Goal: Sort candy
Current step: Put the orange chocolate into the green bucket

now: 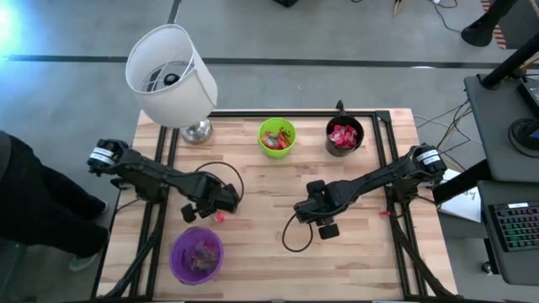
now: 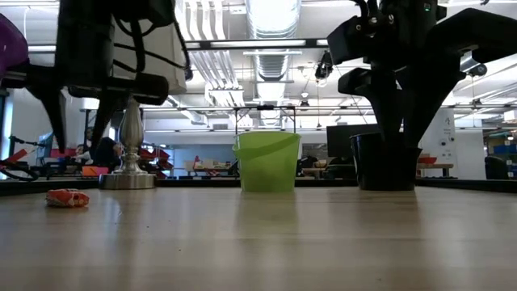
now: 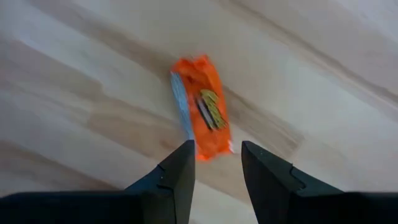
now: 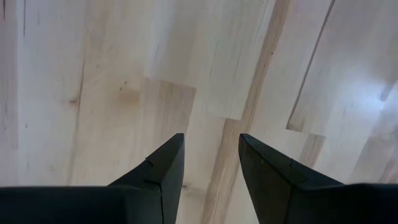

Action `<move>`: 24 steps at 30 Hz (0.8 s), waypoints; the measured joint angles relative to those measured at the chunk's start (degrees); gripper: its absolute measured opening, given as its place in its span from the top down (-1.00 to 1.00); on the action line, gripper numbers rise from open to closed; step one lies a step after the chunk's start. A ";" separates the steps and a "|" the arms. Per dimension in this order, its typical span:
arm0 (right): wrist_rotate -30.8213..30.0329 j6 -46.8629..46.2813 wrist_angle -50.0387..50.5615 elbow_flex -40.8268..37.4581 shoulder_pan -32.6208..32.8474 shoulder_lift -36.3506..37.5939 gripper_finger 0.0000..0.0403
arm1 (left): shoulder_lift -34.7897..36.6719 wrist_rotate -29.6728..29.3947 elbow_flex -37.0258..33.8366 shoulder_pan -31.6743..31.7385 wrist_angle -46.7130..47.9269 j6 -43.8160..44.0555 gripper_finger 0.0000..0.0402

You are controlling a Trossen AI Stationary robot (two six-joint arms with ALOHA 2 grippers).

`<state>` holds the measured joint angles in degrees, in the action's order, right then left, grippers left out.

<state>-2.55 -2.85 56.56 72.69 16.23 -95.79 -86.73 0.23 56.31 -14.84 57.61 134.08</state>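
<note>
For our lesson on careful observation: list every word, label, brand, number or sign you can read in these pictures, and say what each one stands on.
None can be read.
Orange candy packet on the table, ahead of the open left hand: a yellow and dark mark is printed on it, too blurred to read.
Candy in the green cup, black cup and purple cup: wrappers too small to read.
Lamp: no writing visible.

Orange candy packet [image 3: 202,115] with a grey strip; green cup [image 1: 277,137], perhaps purple cup [image 1: 197,255].
</note>
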 joint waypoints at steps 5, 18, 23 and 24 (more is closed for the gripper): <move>0.00 -0.18 -0.14 0.00 0.00 0.00 0.28 | -0.82 0.47 0.66 1.41 -0.65 -0.02 0.44; 0.04 -1.66 -0.16 -1.13 0.02 0.00 0.28 | -0.85 1.94 -1.43 1.63 -3.29 -2.88 0.23; 0.04 -1.66 -0.21 -2.17 0.02 0.02 0.28 | -1.80 3.40 -2.60 1.80 -4.41 0.22 0.19; 0.04 -1.66 -0.22 -2.32 0.02 0.02 0.28 | -2.10 3.60 -2.84 1.89 -4.75 0.30 0.19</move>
<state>-2.50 -4.51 56.34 70.36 16.25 -95.77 -88.84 3.83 53.47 -12.95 52.87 134.38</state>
